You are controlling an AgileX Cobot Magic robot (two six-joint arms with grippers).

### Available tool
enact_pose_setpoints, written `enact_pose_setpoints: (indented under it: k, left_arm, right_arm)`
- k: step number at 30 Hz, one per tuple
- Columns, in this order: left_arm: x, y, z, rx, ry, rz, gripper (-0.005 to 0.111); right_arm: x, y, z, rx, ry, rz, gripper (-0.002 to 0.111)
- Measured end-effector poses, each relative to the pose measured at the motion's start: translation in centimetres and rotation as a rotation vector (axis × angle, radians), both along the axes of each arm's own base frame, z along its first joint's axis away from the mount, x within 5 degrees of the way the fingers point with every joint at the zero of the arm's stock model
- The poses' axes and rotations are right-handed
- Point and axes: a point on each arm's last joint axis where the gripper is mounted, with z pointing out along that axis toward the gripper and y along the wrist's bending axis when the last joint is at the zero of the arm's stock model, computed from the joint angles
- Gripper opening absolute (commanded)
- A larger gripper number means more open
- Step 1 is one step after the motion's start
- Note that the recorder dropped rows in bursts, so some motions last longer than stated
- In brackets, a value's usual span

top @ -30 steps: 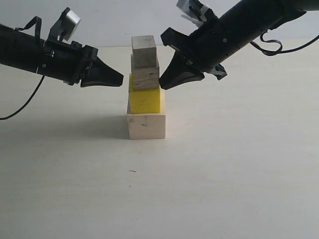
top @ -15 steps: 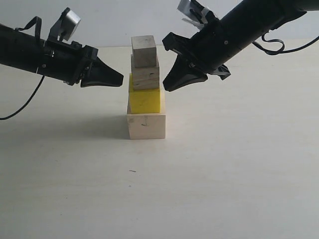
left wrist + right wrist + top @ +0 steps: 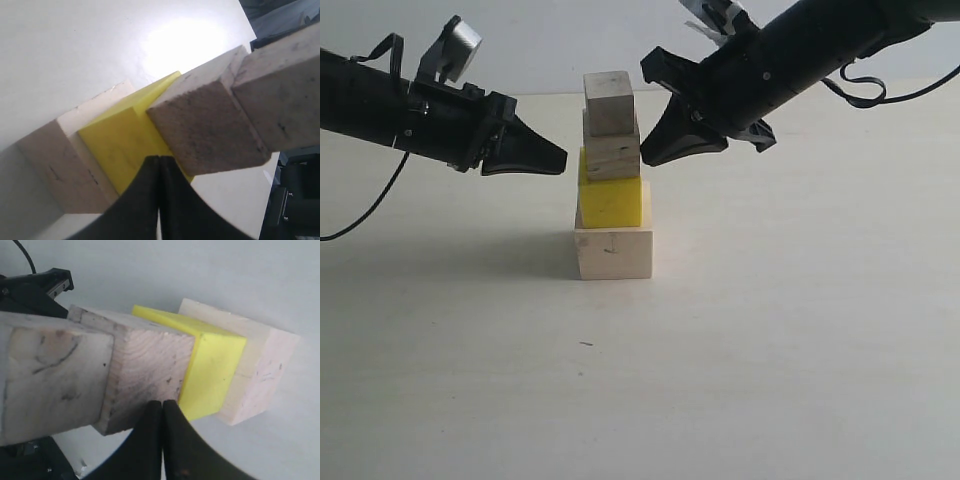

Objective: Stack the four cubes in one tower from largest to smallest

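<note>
Inspection finds the tower (image 3: pixel 611 180) complete and standing near the middle of the pale table (image 3: pixel 770 330): large pale wooden cube (image 3: pixel 613 254) at the base, then the bright yellow cube (image 3: pixel 612 203), the layered-grain plywood cube (image 3: pixel 613 155), and the small pale wooden cube (image 3: pixel 609 102) on top. The upper blocks sit slightly turned and off centre. The left gripper (image 3: pixel 560 158) has its jaws fully closed on nothing and hangs apart from the column at plywood-block height. The right gripper (image 3: pixel 646 159), likewise closed and empty, points at that block's far side from just beside it; contact cannot be confirmed. In my judgement the blocks are rigid, light and loose-laid, with the yellow faces probably smoother. Any correction should take one block by opposite vertical faces at mid-height, since a sideways nudge could topple it.
</note>
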Motion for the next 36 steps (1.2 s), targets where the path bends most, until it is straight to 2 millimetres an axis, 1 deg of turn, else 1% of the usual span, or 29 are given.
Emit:
enact_pose_setpoints:
  k: [20,30,36]
  left_arm:
    - [-0.01,0.01,-0.01,0.001,0.000,-0.001,0.000]
    - [-0.01,0.01,-0.01,0.001,0.000,-0.001,0.000]
    - [-0.01,0.01,-0.01,0.001,0.000,-0.001,0.000]
  right_arm:
    - [-0.52,0.13,0.12,0.019,0.035,0.046,0.000]
    - [0.16,-0.14,-0.13,-0.022,-0.027,0.002,0.000]
    - [0.47,0.04,0.10,0.010,-0.045,-0.029,0.000]
